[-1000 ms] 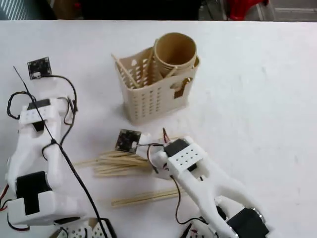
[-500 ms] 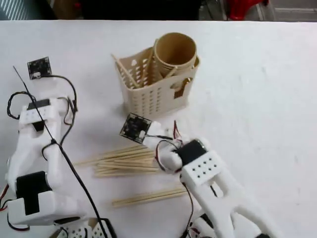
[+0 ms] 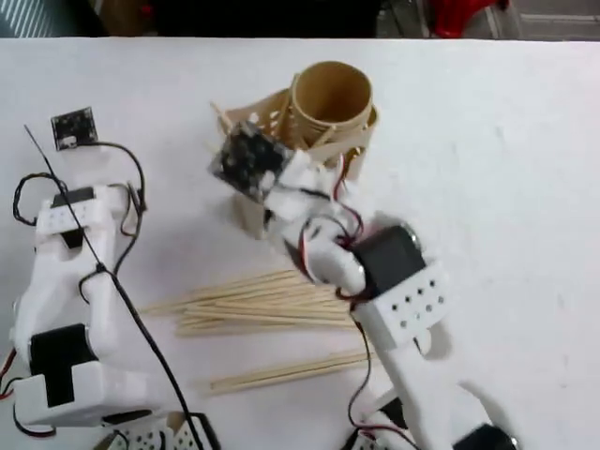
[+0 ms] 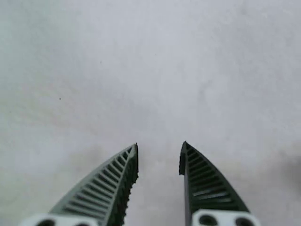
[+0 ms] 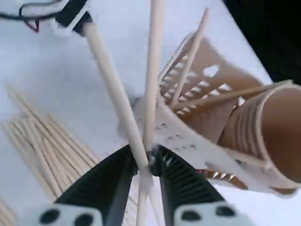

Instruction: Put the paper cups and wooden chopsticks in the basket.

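Between the right fingers (image 5: 107,184), two chopsticks (image 5: 153,70) cross.

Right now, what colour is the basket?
The basket is cream, perforated with rows of small holes; it shows best in the right wrist view.

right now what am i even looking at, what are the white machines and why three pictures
Two small white robot arms, left and right, sit at a white table. One picture looks down from above; the other two come from cameras on each arm's wrist. The left gripper is open over bare table. The right gripper is shut on two wooden chopsticks, close to the cream basket, which holds stacked paper cups and a few chopsticks. More chopsticks lie in a pile on the table.
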You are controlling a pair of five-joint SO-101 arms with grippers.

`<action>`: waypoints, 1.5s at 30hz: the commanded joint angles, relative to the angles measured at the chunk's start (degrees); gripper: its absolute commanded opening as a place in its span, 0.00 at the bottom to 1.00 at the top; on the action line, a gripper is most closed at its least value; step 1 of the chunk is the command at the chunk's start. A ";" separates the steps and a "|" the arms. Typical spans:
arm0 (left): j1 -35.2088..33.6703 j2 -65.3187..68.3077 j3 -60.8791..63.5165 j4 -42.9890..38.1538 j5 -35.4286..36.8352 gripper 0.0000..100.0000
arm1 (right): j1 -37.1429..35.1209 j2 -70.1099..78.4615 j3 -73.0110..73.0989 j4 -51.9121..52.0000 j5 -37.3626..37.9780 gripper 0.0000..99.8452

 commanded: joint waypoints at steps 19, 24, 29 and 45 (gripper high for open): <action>2.24 -0.31 -0.44 -0.62 -0.88 0.17 | 3.03 26.68 -41.14 -18.24 -14.59 0.02; 2.24 -0.31 -0.44 -0.62 -0.88 0.17 | 3.56 27.47 -39.56 -17.01 -20.48 0.02; 2.24 -0.31 -0.35 -0.53 -0.88 0.17 | 6.37 28.79 -34.11 -17.98 -29.54 0.02; 2.24 -0.31 -0.35 -0.53 -0.88 0.17 | 5.85 25.71 -31.65 -9.19 -34.55 0.25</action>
